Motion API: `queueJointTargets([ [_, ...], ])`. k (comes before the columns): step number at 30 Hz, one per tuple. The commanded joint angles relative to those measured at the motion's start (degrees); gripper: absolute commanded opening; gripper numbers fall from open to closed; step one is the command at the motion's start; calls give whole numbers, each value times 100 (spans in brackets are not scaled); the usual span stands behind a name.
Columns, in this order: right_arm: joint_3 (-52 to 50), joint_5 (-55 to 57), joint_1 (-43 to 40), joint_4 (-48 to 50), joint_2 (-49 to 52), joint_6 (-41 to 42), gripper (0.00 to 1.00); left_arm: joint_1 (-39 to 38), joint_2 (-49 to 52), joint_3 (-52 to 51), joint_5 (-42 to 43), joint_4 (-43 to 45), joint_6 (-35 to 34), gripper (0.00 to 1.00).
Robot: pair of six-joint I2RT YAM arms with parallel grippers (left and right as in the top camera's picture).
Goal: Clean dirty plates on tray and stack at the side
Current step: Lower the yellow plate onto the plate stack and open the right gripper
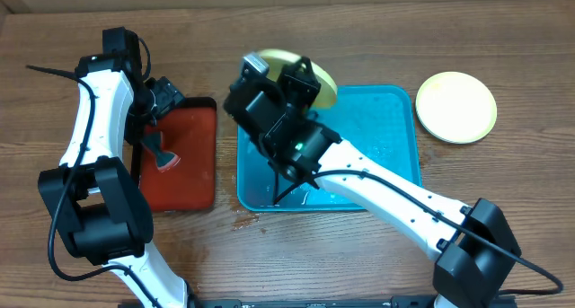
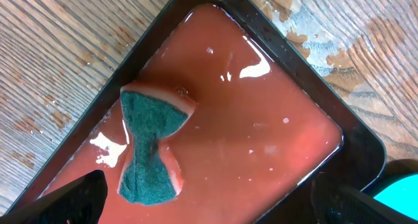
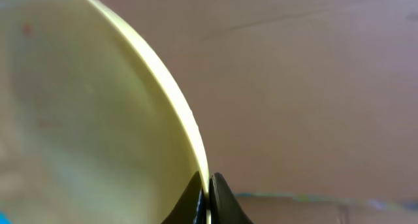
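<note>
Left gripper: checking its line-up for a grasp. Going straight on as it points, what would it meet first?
Probably the sponge, lying off-centre between the open left gripper's fingers; otherwise the reddish water in the red tray beside it. Depth is unclear.

No writing, label, brand, number or sign can be read in any view.

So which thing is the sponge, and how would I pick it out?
Find the black-rimmed red tray, just left of the turquoise tray. Lying in its shallow reddish water is the sponge. It is pinched at the waist like a bow tie, with a dark green face over a pink body, nothing like the round pale plate at the far right.
</note>
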Motion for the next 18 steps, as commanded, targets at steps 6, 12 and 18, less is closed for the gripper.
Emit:
queueJointTargets([
  [6,42,-2144,-1897,-726,-151,3600,4,-4,15,90,44,-2,7,100],
  [12,39,-5687,-4135,-1366,-245,4647,4,-4,15,90,44,-2,9,100],
  [18,31,-7687,-6214,-2216,-48,4653,4,-7,15,90,44,2,-17,100],
])
